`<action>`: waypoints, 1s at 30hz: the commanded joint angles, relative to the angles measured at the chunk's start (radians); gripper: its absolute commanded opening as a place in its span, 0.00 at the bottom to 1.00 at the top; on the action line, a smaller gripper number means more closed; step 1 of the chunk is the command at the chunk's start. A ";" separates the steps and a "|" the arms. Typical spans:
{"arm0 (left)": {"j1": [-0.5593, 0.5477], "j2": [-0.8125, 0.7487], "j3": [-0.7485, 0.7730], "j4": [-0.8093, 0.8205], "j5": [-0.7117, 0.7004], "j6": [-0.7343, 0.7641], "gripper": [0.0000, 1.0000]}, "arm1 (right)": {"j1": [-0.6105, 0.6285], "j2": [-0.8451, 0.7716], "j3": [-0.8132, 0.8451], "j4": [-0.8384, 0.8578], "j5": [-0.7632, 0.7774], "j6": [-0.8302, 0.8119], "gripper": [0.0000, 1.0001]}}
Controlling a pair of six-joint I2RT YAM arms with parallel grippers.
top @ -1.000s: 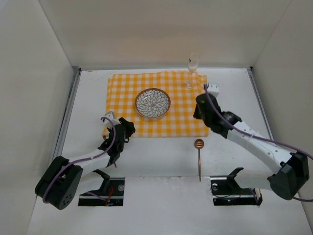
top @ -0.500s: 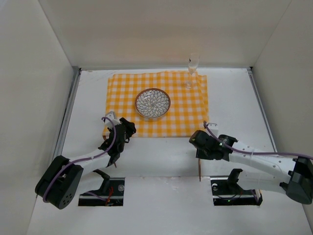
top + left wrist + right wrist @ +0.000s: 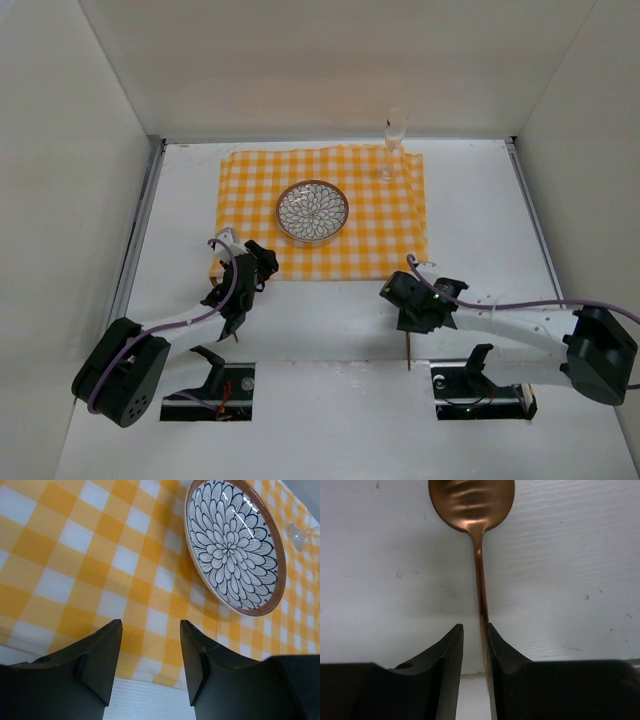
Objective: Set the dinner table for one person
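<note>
On a white-walled worktop (image 3: 480,200) we count one checked cloth (image 3: 250,180), one plate (image 3: 312,212) and one glass (image 3: 393,140) ahead of the spread left end effector (image 3: 151,625); one spoon (image 3: 471,502) lies between the barely parted fingers (image 3: 442,675) of the right end effector (image 3: 475,630).

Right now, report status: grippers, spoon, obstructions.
Left gripper open, empty, over cloth edge. Right gripper straddles spoon handle on table, jaws not clamped. Nothing blocking spoon.
</note>
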 commanded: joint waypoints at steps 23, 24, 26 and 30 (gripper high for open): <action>0.005 -0.023 0.011 0.041 -0.002 -0.008 0.48 | -0.001 0.200 0.122 -0.073 0.047 -0.047 0.27; 0.007 -0.024 0.011 0.041 -0.002 -0.008 0.48 | -0.001 0.205 0.125 -0.072 0.046 -0.053 0.26; 0.008 -0.024 0.010 0.041 0.000 -0.009 0.48 | -0.003 0.214 0.132 -0.066 0.043 -0.065 0.23; 0.008 -0.023 0.010 0.041 0.002 -0.011 0.48 | 0.000 0.232 0.145 -0.051 0.038 -0.078 0.15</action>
